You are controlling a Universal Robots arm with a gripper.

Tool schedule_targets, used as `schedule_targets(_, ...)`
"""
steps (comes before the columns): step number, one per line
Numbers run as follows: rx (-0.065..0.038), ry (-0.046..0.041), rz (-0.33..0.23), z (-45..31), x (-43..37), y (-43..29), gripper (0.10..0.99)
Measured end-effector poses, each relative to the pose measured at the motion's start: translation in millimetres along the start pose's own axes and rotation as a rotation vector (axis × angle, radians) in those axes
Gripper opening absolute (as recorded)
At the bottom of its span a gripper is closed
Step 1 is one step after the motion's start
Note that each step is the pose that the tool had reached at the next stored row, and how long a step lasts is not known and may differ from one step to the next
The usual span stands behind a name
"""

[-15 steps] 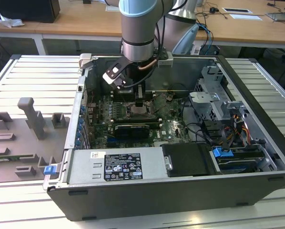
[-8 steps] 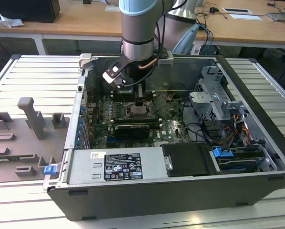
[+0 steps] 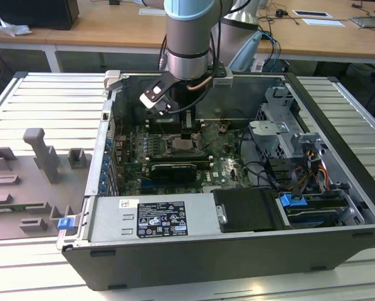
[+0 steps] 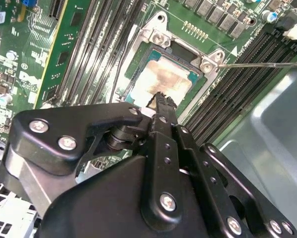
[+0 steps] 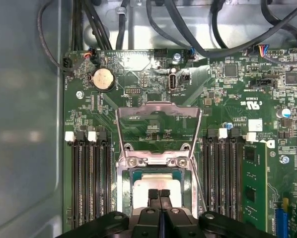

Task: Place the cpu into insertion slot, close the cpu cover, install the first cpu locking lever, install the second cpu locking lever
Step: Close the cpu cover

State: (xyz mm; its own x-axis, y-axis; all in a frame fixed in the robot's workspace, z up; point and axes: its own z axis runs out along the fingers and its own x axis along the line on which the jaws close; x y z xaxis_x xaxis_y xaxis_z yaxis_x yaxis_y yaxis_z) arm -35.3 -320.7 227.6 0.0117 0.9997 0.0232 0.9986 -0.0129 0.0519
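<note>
The cpu (image 5: 147, 191) lies flat in the insertion slot (image 5: 138, 173), its pale metal top uncovered; the second wrist view shows it (image 4: 163, 79) sitting square within the slot's dark rim. The cpu cover (image 5: 158, 110) is open, swung back from the slot on its hinged edge, where two screws are seen, so the green motherboard (image 5: 228, 99) shows through its large central opening. One thin locking lever (image 4: 262, 64) runs out beside the socket, unlatched and clear of the cover. The claw (image 5: 159, 193) is directly over the cpu, its two black fingertips (image 5: 153, 194) pressed together with nothing between them; in the second wrist view the claw (image 4: 161, 99) tip reaches the near edge of the chip, and contact cannot be confirmed. Banks of long black memory slots (image 5: 89, 183) flank the socket on both sides, and a round coin cell (image 5: 103, 78) sits on the board beyond the open cover. In the exterior view the arm (image 3: 187, 37) reaches straight down into the open computer case (image 3: 194, 263), with the claw (image 3: 186, 137) low over the board. The case rests on a slatted metal tabletop (image 3: 43, 94); a grey fixture block (image 3: 37, 163) stands on the exterior view's left, well apart from the socket.
</note>
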Motion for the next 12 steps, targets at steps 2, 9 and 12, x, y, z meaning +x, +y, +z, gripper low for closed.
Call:
schedule_targets(2,0.000,0.0001,0.000,-4.5,0.1,0.2,0.106)
schedule_targets(9,0.000,0.0001,0.000,-17.5,0.4,0.9,0.106)
schedule_targets(12,0.001,0.0003,0.000,-27.5,0.7,3.9,0.106)
